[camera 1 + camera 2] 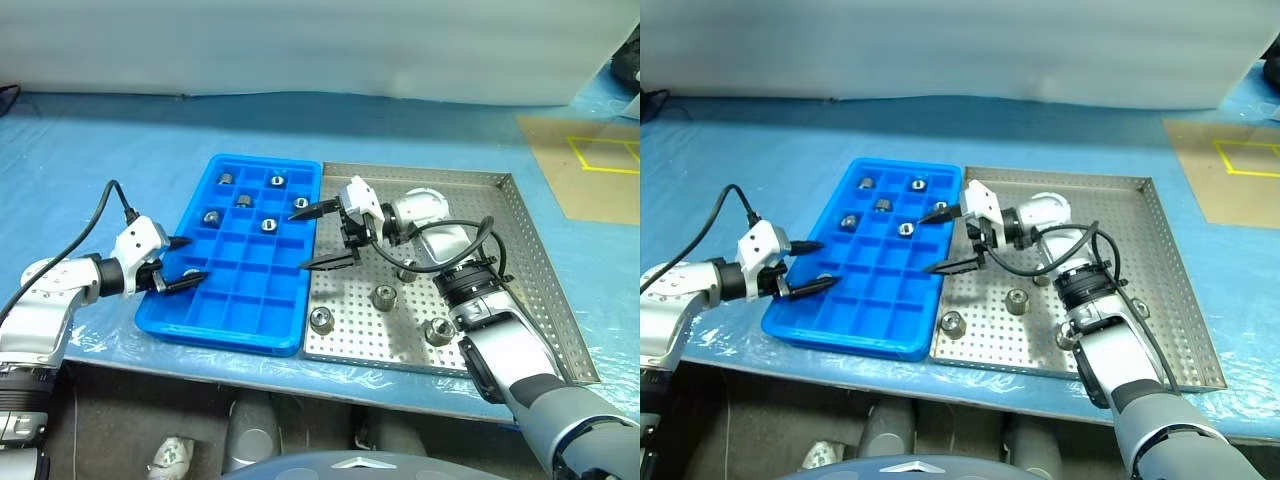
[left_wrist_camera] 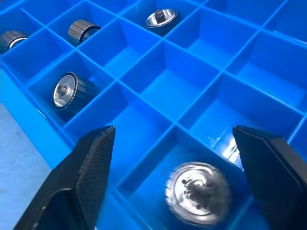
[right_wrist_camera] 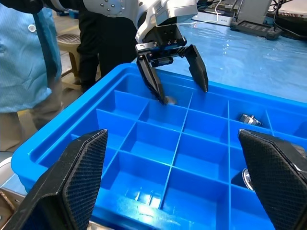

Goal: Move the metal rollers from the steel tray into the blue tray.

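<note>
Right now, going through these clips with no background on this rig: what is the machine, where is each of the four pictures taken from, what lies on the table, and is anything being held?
This is a humanoid robot with two arms, each ending in a two-fingered black gripper. The two wide pictures come from its head camera, looking down over the arms. The two close pictures come from cameras on its wrists, looking out between that arm's own fingers.

On the blue-covered table sit a blue tray divided into square compartments and, beside it, a steel tray with a perforated floor. Metal rollers lie in both.

The left gripper is open over a compartment at the blue tray's edge, with one roller lying in it between the fingers. The right gripper is open and empty over the seam between the trays.
</note>
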Motion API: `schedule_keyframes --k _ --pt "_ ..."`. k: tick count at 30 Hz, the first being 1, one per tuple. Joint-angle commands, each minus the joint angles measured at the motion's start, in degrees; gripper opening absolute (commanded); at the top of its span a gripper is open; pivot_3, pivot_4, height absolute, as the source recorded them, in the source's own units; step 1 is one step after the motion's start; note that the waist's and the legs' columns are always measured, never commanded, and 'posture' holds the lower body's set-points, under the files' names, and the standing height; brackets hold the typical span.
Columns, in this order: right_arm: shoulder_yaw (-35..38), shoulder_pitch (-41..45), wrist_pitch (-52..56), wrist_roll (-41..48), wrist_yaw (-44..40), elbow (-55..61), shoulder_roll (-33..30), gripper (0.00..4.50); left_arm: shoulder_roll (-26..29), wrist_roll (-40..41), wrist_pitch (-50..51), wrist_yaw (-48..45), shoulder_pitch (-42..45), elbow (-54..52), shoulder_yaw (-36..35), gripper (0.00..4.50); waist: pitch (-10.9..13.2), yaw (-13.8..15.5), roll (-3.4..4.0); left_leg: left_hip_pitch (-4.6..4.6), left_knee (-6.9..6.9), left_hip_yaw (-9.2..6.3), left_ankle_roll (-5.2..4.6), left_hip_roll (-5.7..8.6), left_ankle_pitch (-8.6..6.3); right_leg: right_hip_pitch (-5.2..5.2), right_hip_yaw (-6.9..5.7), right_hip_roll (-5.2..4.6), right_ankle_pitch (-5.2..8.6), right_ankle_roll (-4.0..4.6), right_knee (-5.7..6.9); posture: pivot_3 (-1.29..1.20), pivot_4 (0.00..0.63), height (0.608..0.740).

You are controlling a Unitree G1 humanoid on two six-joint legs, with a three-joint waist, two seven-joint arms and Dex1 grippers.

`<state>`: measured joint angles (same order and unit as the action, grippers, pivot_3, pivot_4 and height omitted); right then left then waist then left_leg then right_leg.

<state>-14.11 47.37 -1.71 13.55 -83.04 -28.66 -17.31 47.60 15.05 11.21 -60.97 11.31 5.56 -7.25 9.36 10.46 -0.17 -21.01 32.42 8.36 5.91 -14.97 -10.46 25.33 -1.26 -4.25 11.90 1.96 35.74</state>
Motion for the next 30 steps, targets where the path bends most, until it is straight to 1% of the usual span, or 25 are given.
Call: schedule_keyframes --k 1,4,8,13,14,17,21,27,30 --pt "1.3 0.2 0.2 0.8 0.4 2.1 -0.3 4.5 1.3 0.0 0.5 -0.1 1.7 -0.1 -0.6 3.96 0.0 -0.1 0.0 0.0 0.01 0.0 0.01 0.0 0.01 0.0 0.0 0.0 0.0 0.0 0.0 0.35 0.15 0.74" --pt "1.6 0.5 0.0 0.8 1.0 2.1 -0.6 4.5 1.5 3.1 4.5 -1.6 4.1 -3.5 -0.6 3.96 0.0 -0.2 0.0 -0.02 0.03 -0.01 0.01 0.0 0.01 0.01 -0.02 0.0 0.0 0.0 0.0 0.34 0.15 0.74" --pt "3.0 0.7 0.6 0.9 1.7 2.1 -2.7 4.5 0.5 4.8 9.3 -4.4 8.6 -7.3 3.4 3.96 0.0 0.0 0.0 -0.09 0.05 -0.01 0.02 0.02 0.01 0.01 -0.05 -0.05 0.0 0.01 -0.03 0.3 0.15 0.74" --pt "4.7 -1.1 1.2 0.7 3.6 3.8 -6.4 4.5 -3.7 3.0 8.4 -7.2 17.0 -3.4 10.3 3.96 0.0 -0.2 0.0 -0.13 0.17 0.0 0.01 0.06 0.01 0.0 -0.02 -0.07 0.0 0.01 -0.01 0.22 0.15 0.74" --pt "5.2 -2.1 1.9 0.9 4.3 5.1 -7.3 4.5 -5.1 2.3 7.8 -7.9 19.1 -1.9 12.0 3.96 0.0 -0.6 0.0 -0.11 0.21 0.0 0.01 0.04 0.01 0.0 -0.01 -0.05 0.0 0.0 0.01 0.16 0.15 0.74" --pt "7.5 -6.9 4.6 1.4 7.5 10.7 -10.6 4.5 -10.9 0.0 4.5 -10.2 26.6 4.6 17.2 3.96 0.0 -1.2 0.0 -0.12 0.22 -0.01 0.02 0.05 0.02 -0.01 0.02 -0.02 -0.01 -0.01 0.02 0.08 0.15 0.74" --pt "11.0 -13.2 8.4 2.2 11.8 18.0 -14.6 4.5 -17.3 -2.3 -0.4 -13.7 33.7 13.5 21.0 3.96 0.0 -2.6 0.0 -0.17 0.3 0.01 -0.02 0.18 0.0 -0.02 0.12 -0.01 -0.04 -0.06 0.0 -0.02 0.15 0.74" --pt "18.3 -25.2 14.4 4.2 18.5 29.7 -20.6 4.5 -27.2 -5.0 -8.4 -19.1 43.1 27.9 24.2 3.96 0.0 -5.0 0.0 -0.23 0.25 0.06 -0.04 0.22 -0.01 -0.15 0.26 0.04 -0.09 -0.14 -0.08 -0.21 0.15 0.74" --pt "21.8 -30.3 16.9 5.6 21.5 34.8 -22.5 4.5 -30.4 -6.6 -12.5 -22.7 46.3 34.0 25.5 3.96 0.0 -6.4 -0.01 -0.13 0.29 0.18 -0.17 0.31 -0.08 -0.19 0.54 0.05 -0.16 -0.27 -0.19 -0.28 0.15 0.74"
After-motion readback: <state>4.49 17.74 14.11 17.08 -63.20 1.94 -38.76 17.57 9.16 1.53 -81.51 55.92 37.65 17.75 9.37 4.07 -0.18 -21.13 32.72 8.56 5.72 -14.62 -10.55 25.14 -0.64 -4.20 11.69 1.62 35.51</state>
